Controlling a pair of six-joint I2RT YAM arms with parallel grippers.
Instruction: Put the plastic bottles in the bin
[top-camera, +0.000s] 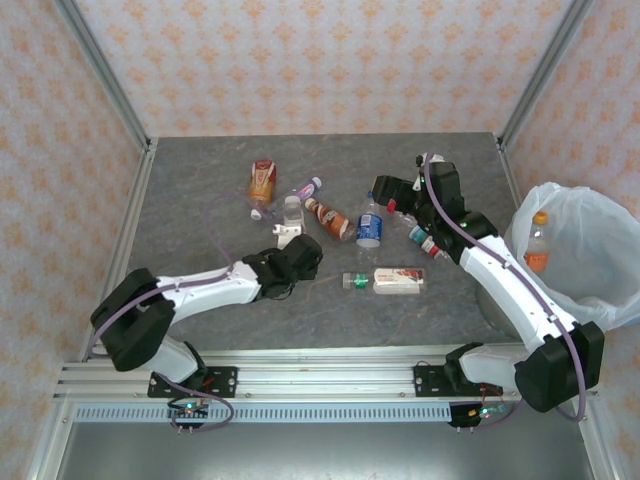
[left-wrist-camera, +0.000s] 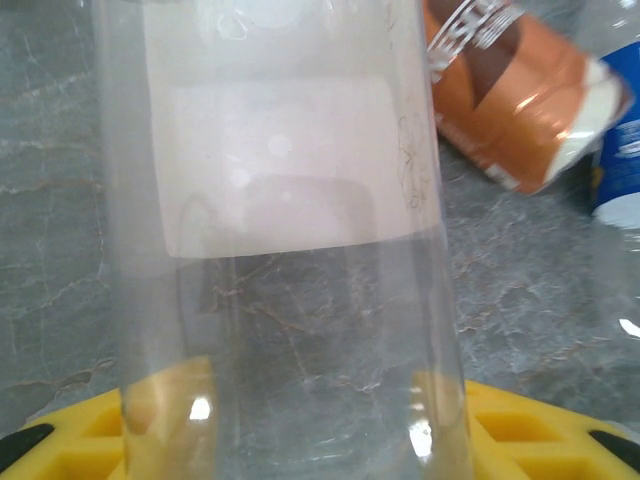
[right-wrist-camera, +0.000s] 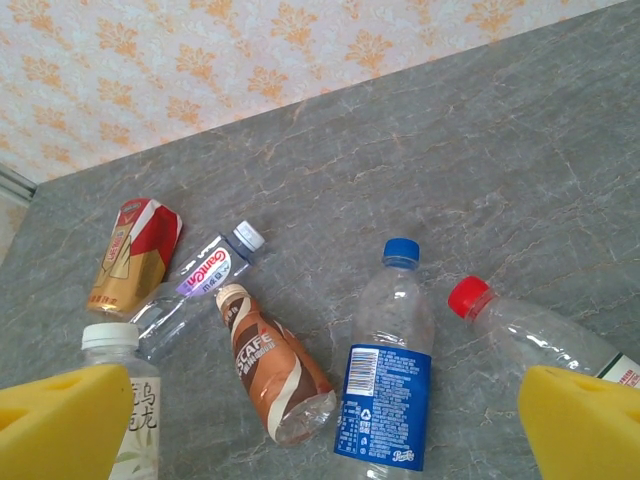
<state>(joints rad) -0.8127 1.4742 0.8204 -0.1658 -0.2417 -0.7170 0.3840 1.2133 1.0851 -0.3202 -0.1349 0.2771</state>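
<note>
My left gripper (top-camera: 289, 237) is shut on a clear bottle (left-wrist-camera: 280, 200) with a white cap and pale label (top-camera: 292, 208). Its yellow pads (left-wrist-camera: 505, 430) press against both sides of the bottle's lower body. My right gripper (right-wrist-camera: 325, 430) is open, hovering over a blue-labelled bottle (right-wrist-camera: 390, 370) and a red-capped bottle (right-wrist-camera: 530, 335) with nothing between its fingers. To the left lie a brown bottle (right-wrist-camera: 270, 365), a purple-labelled bottle (right-wrist-camera: 200, 280) and a red-and-gold one (right-wrist-camera: 135, 255). A green-capped bottle (top-camera: 385, 282) lies nearer the front. The bin (top-camera: 590, 300) stands at the right.
An orange-capped bottle (top-camera: 537, 245) lies inside the bin's white bag. The bin stands just off the table's right edge, close to my right arm. Metal posts and patterned walls enclose the table at the back and sides.
</note>
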